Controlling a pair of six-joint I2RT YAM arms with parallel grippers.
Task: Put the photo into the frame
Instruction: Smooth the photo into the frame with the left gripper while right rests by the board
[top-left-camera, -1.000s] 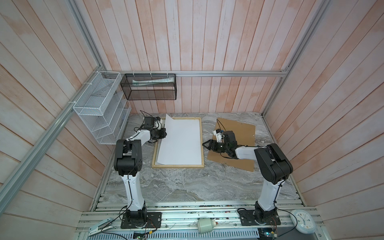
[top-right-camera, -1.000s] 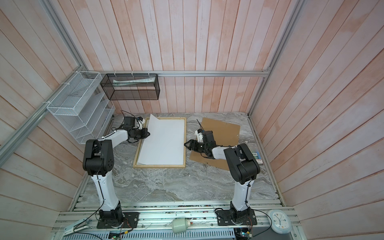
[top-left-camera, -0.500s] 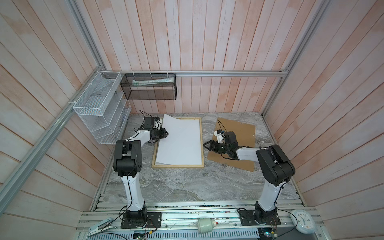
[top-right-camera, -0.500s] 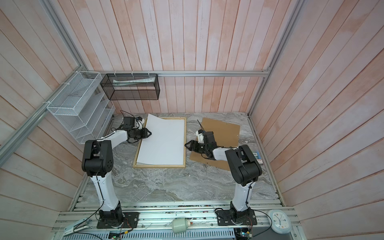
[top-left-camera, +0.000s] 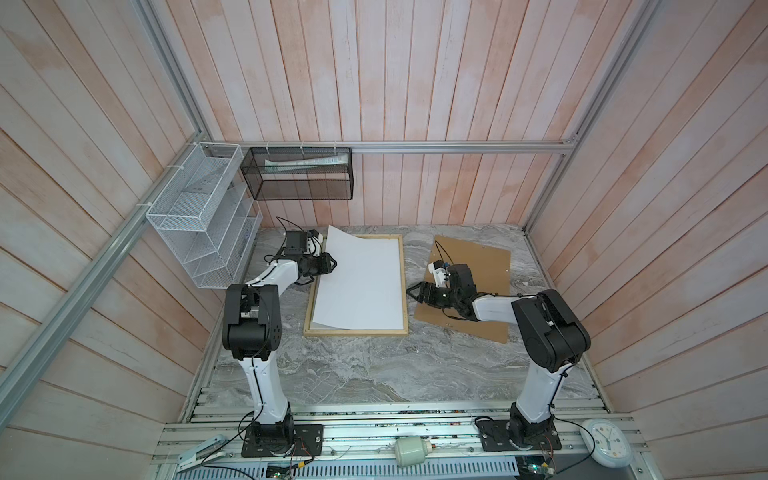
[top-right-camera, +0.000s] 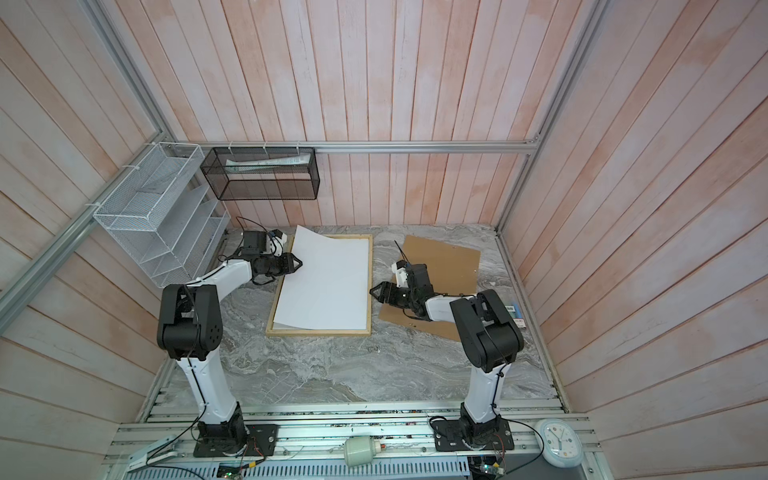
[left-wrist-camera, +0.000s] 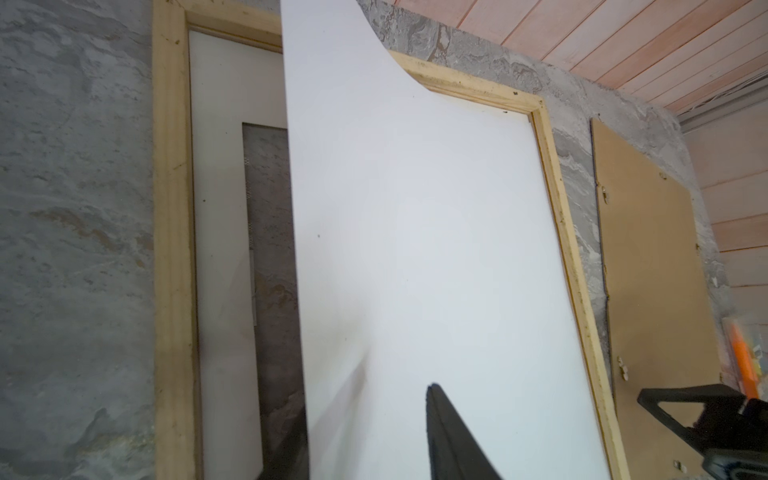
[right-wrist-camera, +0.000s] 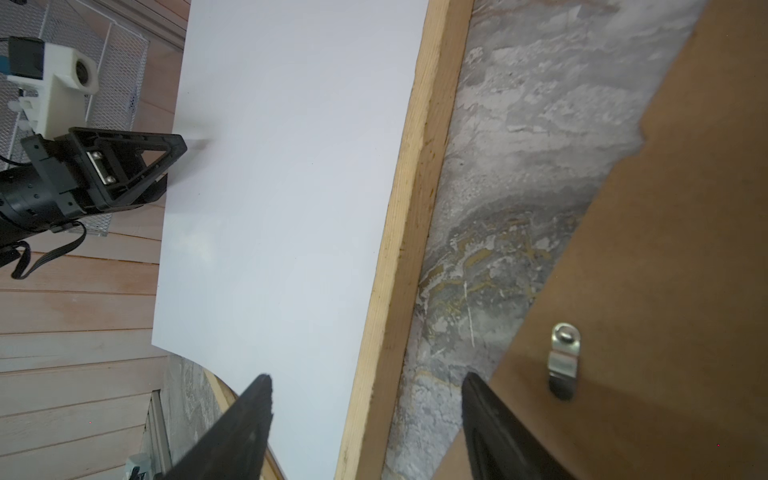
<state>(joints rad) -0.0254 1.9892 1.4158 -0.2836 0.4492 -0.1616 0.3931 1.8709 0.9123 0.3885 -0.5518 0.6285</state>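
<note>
1. In both top views the large rectangular photo (top-left-camera: 357, 282) (top-right-camera: 328, 286), a thin sheet lying white side up, rests within the large rectangular frame of pale wooden rails (top-left-camera: 355, 331) (top-right-camera: 318, 331) on the grey marbled table (top-left-camera: 353, 374). Its far corner on the left arm's side curls up over the frame's rail. The left gripper (top-left-camera: 332, 262) (top-right-camera: 298, 262) is at that raised edge. The right gripper (top-left-camera: 411, 291) (top-right-camera: 373, 292) hovers just beside the frame's opposite rail, above a brown fibreboard backing board (top-left-camera: 486, 257) (top-right-camera: 449, 262) lying beside the frame.
2. In the left wrist view the photo (left-wrist-camera: 415, 249) bows up off the frame (left-wrist-camera: 172, 249). Beneath it, inside the frame, lies a white cardboard mat with a rectangular opening (left-wrist-camera: 216, 166). One black finger (left-wrist-camera: 449, 436) sits above the sheet; the other is partly hidden.
3. In the right wrist view the left gripper (right-wrist-camera: 172, 162) has its jaws parted, released, with the photo's (right-wrist-camera: 282, 187) edge between them. The right gripper (right-wrist-camera: 366, 378) is spread wide and grasps nothing, straddling the frame's rail (right-wrist-camera: 407, 228). A small metal clip (right-wrist-camera: 563, 357) sits on the backing board (right-wrist-camera: 665, 208).
</note>
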